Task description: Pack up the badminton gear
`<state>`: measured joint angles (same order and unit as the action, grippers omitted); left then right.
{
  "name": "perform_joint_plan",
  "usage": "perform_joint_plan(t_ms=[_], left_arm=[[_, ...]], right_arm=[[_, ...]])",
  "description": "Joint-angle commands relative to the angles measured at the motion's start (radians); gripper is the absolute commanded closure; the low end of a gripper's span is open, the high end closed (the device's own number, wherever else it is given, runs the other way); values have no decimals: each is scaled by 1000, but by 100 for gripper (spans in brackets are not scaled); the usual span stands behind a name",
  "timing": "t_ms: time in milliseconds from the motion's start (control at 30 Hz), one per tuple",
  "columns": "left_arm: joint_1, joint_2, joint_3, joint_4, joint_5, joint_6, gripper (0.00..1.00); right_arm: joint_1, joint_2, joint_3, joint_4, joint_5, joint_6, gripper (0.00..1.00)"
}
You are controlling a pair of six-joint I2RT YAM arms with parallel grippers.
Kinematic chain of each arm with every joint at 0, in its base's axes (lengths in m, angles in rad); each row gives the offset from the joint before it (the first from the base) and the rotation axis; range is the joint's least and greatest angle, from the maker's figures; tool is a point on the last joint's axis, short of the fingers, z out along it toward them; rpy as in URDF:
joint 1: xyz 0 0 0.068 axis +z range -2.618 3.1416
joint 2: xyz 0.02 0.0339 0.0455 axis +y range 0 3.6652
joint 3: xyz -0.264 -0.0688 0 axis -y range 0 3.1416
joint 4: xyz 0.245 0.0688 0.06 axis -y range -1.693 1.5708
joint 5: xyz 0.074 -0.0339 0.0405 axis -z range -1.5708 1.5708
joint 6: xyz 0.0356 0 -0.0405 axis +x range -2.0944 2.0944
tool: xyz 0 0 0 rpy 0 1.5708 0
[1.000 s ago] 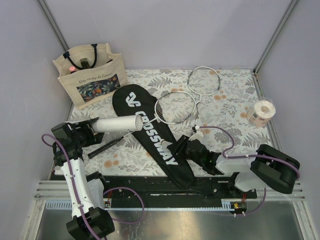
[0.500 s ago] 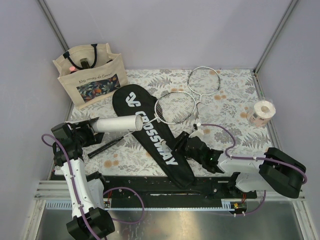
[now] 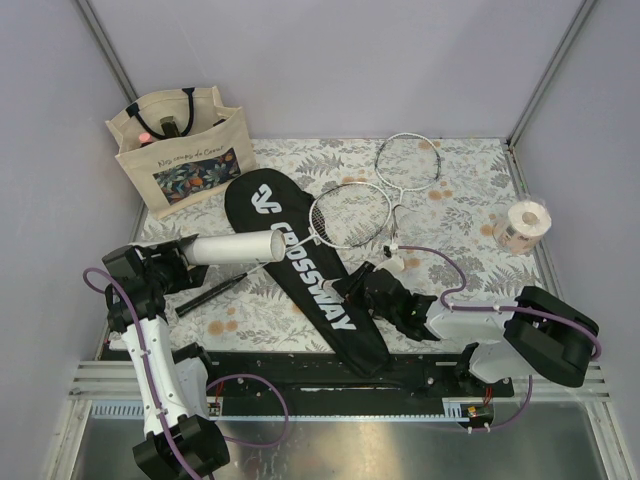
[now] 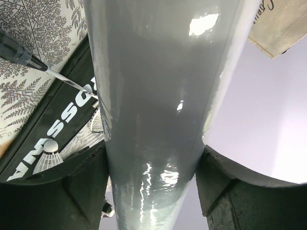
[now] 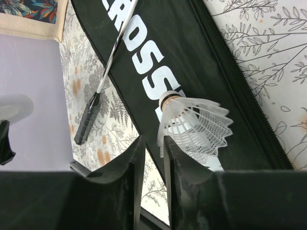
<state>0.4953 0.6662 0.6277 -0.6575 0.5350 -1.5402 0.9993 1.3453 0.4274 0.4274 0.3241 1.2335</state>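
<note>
Shuttlecock (image 5: 192, 127) lay on the black cover (image 5: 158, 43) just past the tips of the right claw (image 5: 152, 141), cork end pointing away; the claw was nearly closed, but any pinch was unclear.

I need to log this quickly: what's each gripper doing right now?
Left gripper: shut on the white tube.
Right gripper: jaws nearly together at the skirt edge of the shuttlecock; a grip cannot be told.

The right tool (image 5: 152, 154) is still over the black cover (image 3: 255, 205), its jaws narrowing.
</note>
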Motion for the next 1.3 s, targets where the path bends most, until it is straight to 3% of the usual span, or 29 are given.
perform_joint_plan(t_ms=[0, 233, 433, 667, 900, 1067, 1267], left_arm=[[0, -19, 3, 52, 25, 15, 49], [2, -10, -17, 71, 33, 12, 49], [2, 4, -23, 82, 40, 26, 49], [5, 22, -45, 93, 40, 40, 49], [6, 49, -48, 108, 31, 49, 49], [5, 59, -46, 113, 30, 46, 49], [6, 49, -42, 113, 26, 37, 49]], right_arm=[[-4, 2, 33, 5, 84, 4, 74], [-4, 6, 37, 34, 113, -66, 100], [-5, -26, 10, 105, 131, -193, 100], [-5, -251, 45, 44, 139, -442, 100], [-5, -468, 132, -58, 31, -609, 100], [-5, -555, 195, -98, -48, -614, 100], [-4, -516, 201, -16, -140, -488, 100]])
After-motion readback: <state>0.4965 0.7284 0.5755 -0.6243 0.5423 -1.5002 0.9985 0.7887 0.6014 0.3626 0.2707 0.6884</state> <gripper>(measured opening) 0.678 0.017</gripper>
